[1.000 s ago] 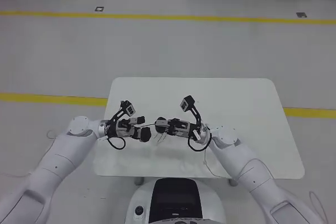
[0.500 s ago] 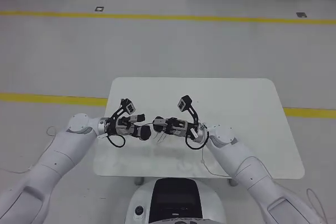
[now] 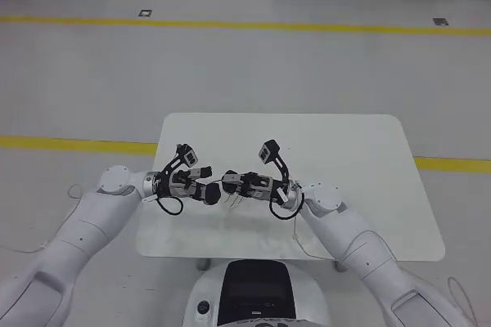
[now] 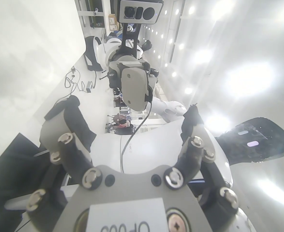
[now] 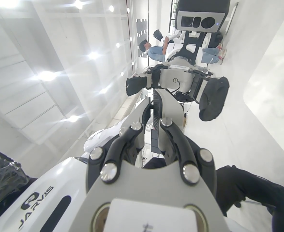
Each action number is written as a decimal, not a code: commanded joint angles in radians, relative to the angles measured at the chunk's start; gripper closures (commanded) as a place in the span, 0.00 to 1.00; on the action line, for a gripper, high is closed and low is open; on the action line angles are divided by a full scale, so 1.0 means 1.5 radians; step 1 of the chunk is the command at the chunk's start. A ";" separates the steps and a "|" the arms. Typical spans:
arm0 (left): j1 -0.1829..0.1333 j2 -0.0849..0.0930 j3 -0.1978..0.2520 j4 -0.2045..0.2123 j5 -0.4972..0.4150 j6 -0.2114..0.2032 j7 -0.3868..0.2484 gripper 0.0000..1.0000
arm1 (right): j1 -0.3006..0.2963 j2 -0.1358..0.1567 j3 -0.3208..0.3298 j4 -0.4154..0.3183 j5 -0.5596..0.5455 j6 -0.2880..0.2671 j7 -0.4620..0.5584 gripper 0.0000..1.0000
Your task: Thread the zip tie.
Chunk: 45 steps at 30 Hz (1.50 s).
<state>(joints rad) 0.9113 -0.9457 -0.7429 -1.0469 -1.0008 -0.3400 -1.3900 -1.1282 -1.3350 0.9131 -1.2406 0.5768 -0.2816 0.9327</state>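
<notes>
As right gripper (image 5: 153, 119) pinches zip tie (image 5: 157, 106), aloft

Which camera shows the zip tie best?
The left wrist view: the zip tie is a thin dark strip pinched in the shut right gripper, curving toward the left gripper. In the top view and the right wrist view it is harder to make out.

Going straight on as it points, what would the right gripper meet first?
Probably the left gripper, facing it with jaws open; the zip tie in the right gripper points at it. Depth is unclear.
</notes>
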 commanded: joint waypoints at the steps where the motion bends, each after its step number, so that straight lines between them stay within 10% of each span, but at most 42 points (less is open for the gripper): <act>1: 0.000 0.000 0.000 0.000 0.000 0.000 0.000 0.00 | 0.000 0.000 0.000 0.000 0.000 0.000 0.000 1.00; 45: 0.008 0.001 -0.002 -0.019 0.024 0.010 0.030 0.00 | -0.039 0.012 0.005 -0.042 -0.101 0.067 -0.059 1.00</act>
<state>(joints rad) 0.9198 -0.9454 -0.7430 -1.0684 -0.9745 -0.3291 -1.3547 -1.1848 -1.3180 0.9204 -1.3002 0.4317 -0.1866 0.8548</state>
